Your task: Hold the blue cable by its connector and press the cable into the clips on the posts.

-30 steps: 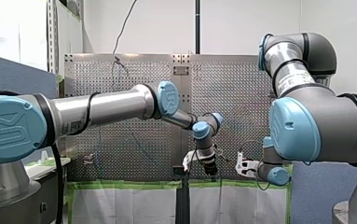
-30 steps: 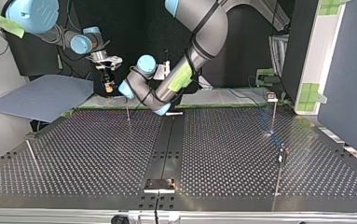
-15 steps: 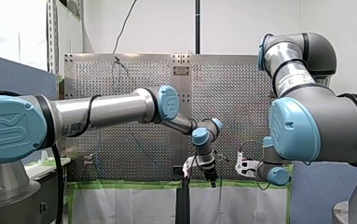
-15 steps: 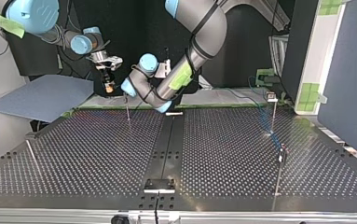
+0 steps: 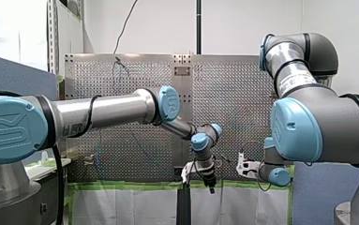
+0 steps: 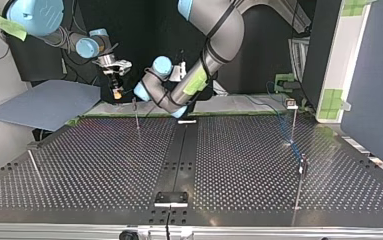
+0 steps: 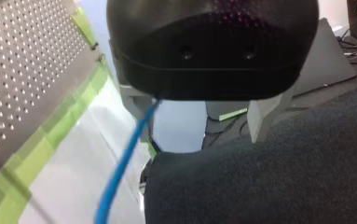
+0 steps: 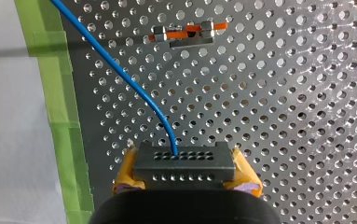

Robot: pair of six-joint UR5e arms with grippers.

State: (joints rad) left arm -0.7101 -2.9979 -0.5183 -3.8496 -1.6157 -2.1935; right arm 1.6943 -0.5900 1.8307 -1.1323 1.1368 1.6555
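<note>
Perforated table (image 8: 283, 93) behind, my right gripper (image 8: 185, 176) pinches the connector (image 8: 185, 161); my left gripper (image 7: 202, 116) (spread wide) should steer the blue cable (image 7: 120, 172) squarely into a clip (image 8: 185, 35).

Premises: a robotics laboratory. Two collaborative robot arms, my left arm (image 5: 102, 110) and my right arm (image 5: 303, 126), are stationed at a perforated metal bench (image 6: 89, 165) fitted with thin fixture posts (image 6: 137, 118). Green masking tape (image 5: 121, 186) marks the bench edge. Blue partition panels (image 6: 374, 85) screen the work cell. A loose black cable (image 5: 126, 23) runs up a plain white wall (image 5: 243, 23). A slotted shelving upright (image 5: 51, 37) stands at the front view's left.
</note>
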